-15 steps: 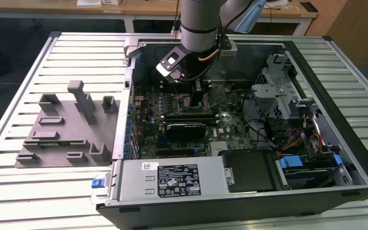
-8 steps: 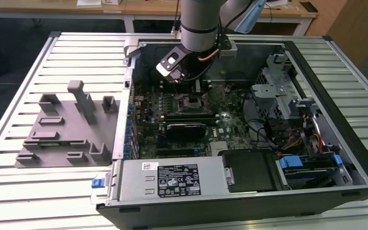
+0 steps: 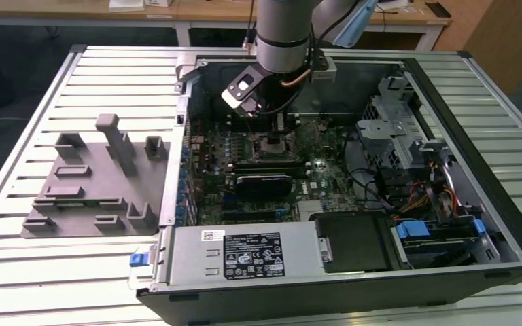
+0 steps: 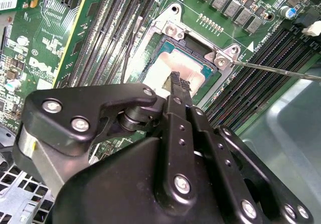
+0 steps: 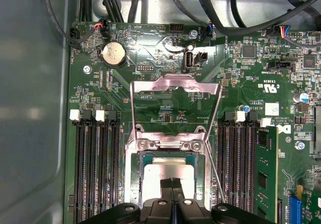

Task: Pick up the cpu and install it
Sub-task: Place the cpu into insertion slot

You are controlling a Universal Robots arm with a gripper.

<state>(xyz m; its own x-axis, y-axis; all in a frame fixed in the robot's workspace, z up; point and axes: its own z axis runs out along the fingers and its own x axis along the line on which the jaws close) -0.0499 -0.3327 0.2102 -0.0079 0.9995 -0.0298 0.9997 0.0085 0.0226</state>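
Observation:
The cpu (image 5: 168,170) is a pale silver square lying flat inside the motherboard socket (image 5: 135,158); in the second wrist view the cpu (image 4: 161,63) sits within the metal socket frame (image 4: 173,30). My gripper (image 5: 171,184) hangs right over it with its two black fingers pressed together, tips at or just above the chip's top plate. The second wrist view shows the gripper (image 4: 176,79) the same way, nothing between the fingers. The socket's load plate (image 5: 175,82) stands flipped open, and its wire lever (image 5: 214,148) is raised. In the exterior view the gripper (image 3: 274,125) reaches down into the open computer case.
The case (image 3: 478,136) lies open on a slatted table (image 3: 43,272). Memory slots (image 5: 95,163) flank the socket on both sides. A drive cage (image 3: 397,129) and cables (image 3: 415,197) fill the exterior view's right. A grey fixture block (image 3: 89,183) sits left of the case.

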